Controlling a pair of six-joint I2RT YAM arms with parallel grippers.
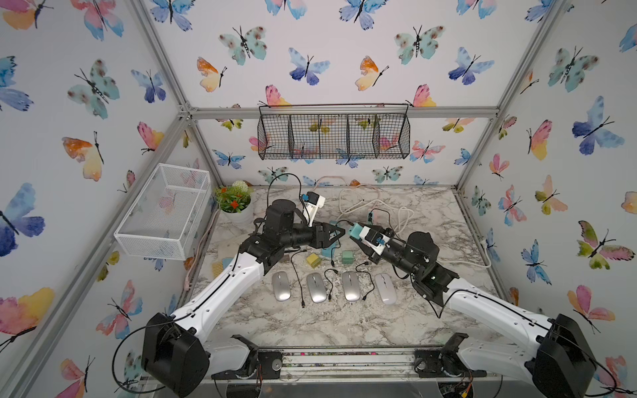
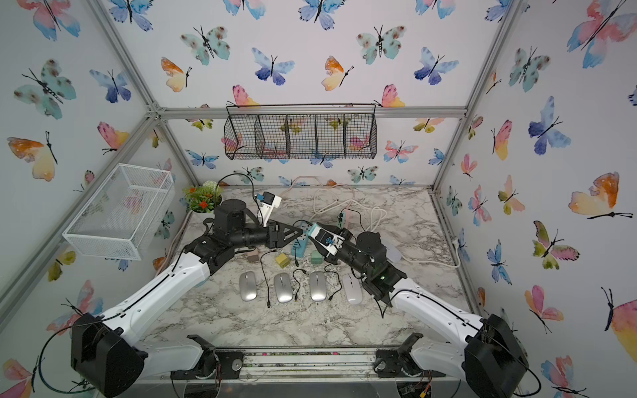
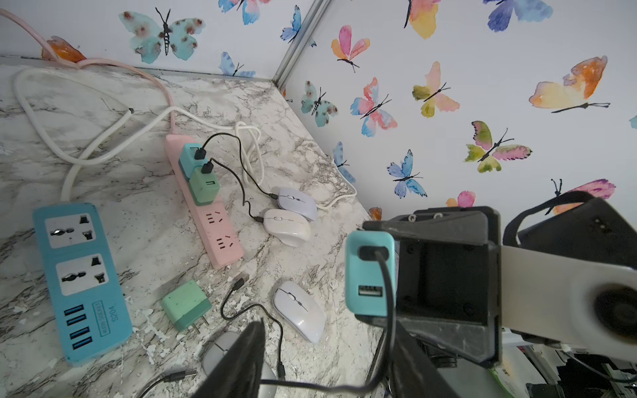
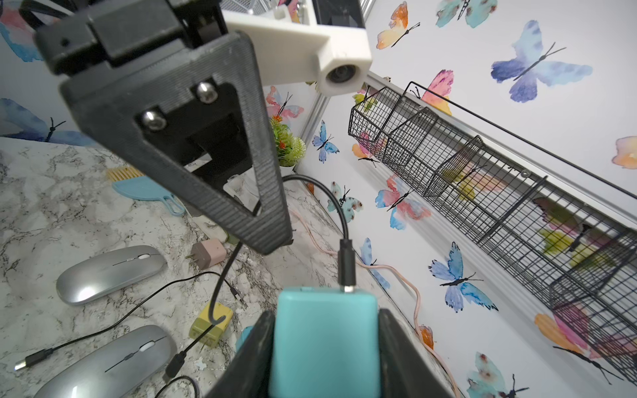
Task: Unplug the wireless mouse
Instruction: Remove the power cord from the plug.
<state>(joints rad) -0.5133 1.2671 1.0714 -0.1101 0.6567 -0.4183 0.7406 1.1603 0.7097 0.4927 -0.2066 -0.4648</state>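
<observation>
My right gripper [image 4: 325,320] is shut on a teal charger [image 4: 324,344], held above the table with a black cable's plug [image 4: 346,265] still in its port. The cable arcs away and runs between the spread fingers of my left gripper [image 3: 327,379], which is open and faces the charger [image 3: 368,272] closely. In a top view both grippers meet at mid-table, left [image 1: 341,231] and right [image 1: 355,231]. Three silver mice and a white mouse [image 1: 385,288] lie in a row at the front, unplugged. A lilac mouse [image 3: 296,203] and a white mouse [image 3: 287,225] stay cabled to chargers on the pink strip [image 3: 220,237].
A blue power strip [image 3: 82,279] lies under the grippers. Loose green [image 1: 347,257] and yellow [image 1: 313,260] chargers and several black cables lie near the mice. A potted plant [image 1: 236,203] stands at the back left, beside a white wire basket [image 1: 162,210].
</observation>
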